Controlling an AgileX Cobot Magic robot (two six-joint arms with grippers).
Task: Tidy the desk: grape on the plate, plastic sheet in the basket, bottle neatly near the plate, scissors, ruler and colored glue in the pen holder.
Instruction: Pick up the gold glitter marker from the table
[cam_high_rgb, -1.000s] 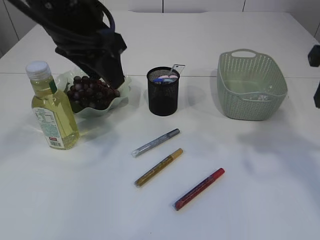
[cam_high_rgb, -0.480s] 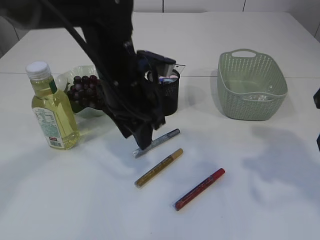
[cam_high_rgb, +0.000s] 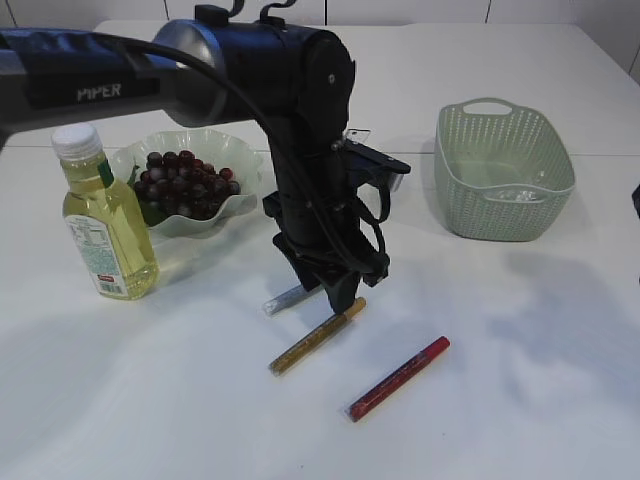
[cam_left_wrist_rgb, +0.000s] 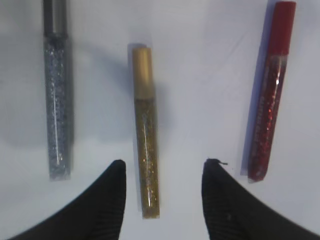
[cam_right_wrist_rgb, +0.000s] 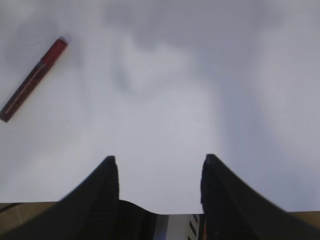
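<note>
Three glitter glue pens lie on the white table: silver (cam_high_rgb: 285, 298) (cam_left_wrist_rgb: 56, 107), gold (cam_high_rgb: 315, 337) (cam_left_wrist_rgb: 146, 135) and red (cam_high_rgb: 398, 377) (cam_left_wrist_rgb: 269, 97) (cam_right_wrist_rgb: 34, 79). My left gripper (cam_high_rgb: 343, 297) (cam_left_wrist_rgb: 164, 170) is open and hovers just above the gold pen, whose lower end lies between the fingertips. Grapes (cam_high_rgb: 183, 185) sit on the wavy plate (cam_high_rgb: 232, 150). The bottle (cam_high_rgb: 103, 217) stands beside the plate. The black mesh pen holder is hidden behind my left arm. My right gripper (cam_right_wrist_rgb: 158, 162) is open and empty over bare table, out of the exterior view.
A pale green basket (cam_high_rgb: 503, 170) stands at the back right with a clear sheet inside. My left arm (cam_high_rgb: 290, 120) reaches across the table's middle. A table seam runs across the back.
My left arm has swung from over the grape plate to the right and down, and now sits above the gold pen. The pens have not moved.
</note>
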